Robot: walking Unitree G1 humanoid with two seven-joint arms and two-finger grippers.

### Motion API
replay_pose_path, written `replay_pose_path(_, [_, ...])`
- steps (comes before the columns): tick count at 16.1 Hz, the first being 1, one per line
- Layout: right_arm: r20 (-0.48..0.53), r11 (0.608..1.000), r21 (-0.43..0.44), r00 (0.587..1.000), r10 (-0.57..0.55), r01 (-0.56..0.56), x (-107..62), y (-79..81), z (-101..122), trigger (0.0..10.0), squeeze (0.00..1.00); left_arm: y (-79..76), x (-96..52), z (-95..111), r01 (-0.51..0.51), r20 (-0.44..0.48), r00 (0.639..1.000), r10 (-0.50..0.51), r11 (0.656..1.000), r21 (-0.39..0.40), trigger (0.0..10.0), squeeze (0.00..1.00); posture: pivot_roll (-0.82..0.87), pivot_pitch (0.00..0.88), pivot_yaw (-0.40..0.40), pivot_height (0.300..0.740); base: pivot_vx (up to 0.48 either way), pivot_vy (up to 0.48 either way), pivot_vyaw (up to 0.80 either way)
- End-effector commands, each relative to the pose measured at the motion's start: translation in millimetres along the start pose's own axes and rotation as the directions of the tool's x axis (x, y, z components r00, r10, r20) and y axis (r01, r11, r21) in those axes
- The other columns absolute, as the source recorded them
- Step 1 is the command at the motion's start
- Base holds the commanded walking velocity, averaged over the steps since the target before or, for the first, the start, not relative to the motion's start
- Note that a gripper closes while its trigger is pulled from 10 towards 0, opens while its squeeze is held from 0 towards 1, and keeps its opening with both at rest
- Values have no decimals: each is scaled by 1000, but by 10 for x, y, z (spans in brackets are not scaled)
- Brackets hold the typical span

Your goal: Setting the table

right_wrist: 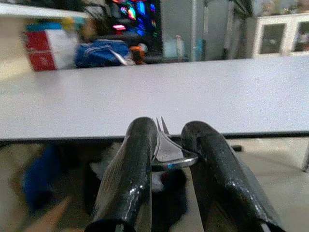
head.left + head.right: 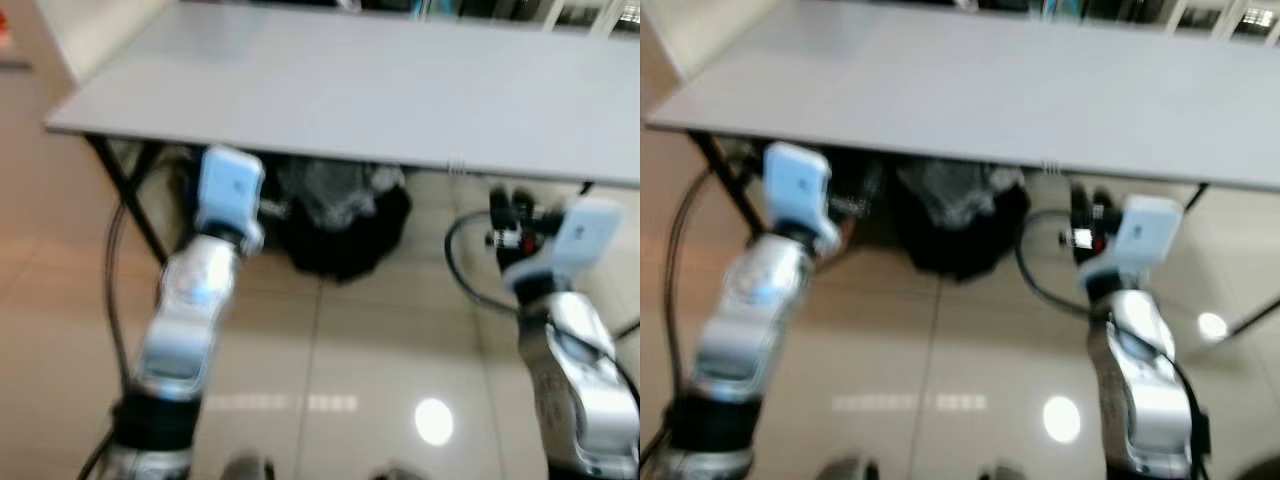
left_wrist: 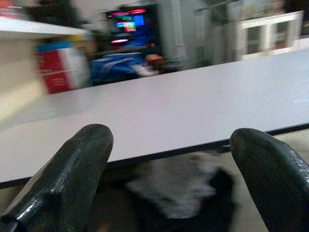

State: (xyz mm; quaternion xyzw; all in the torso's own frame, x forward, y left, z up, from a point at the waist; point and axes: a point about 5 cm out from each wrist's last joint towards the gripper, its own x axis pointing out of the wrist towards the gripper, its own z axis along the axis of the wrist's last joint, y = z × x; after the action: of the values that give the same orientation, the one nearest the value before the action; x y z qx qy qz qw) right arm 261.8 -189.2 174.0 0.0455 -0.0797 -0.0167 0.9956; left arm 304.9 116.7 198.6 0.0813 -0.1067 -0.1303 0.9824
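White table (image 2: pixel 380 90): top bare, near edge facing the robot. Right gripper (image 1: pixel 166 145): fingers closed on a metal fork (image 1: pixel 164 145), tines pointing toward the table, held just short of the near edge. Left gripper (image 3: pixel 169 159): fingers spread wide, holding nothing, also before the near edge. Black bag (image 2: pixel 345 225): on the floor beneath the table.

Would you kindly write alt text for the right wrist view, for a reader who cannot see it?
The right gripper has its two black fingers closed on a metal fork, tines pointing toward a long grey table. A dark bag sits on the floor under the table, and blurred household clutter stands behind it.
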Motion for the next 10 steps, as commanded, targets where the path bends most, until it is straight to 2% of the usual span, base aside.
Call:
replay_pose_path(1, [19,1000,11,1000,0,0,15,23,47,10000,0,63,-10,60,-9,25,1000,9,1000,2,10000,0,9,86,-13,740,0,0,0])
replay_pose_path(3, [17,1000,27,1000,-2,1,18,31,38,10000,0,86,-15,46,-24,14,1000,24,1000,17,10000,0,13,81,-13,740,255,0,-259])
replay_pose_path(6, [16,1000,28,1000,0,0,20,44,25,10000,0,58,-20,54,-4,19,1000,4,1000,0,10000,0,12,73,-4,740,391,0,-800])
replay_pose_path(10, [48,999,39,999,17,-19,42,83,73,10000,0,39,-16,56,11,19,1000,-11,1000,0,10000,0,12,71,-3,740,411,0,0])
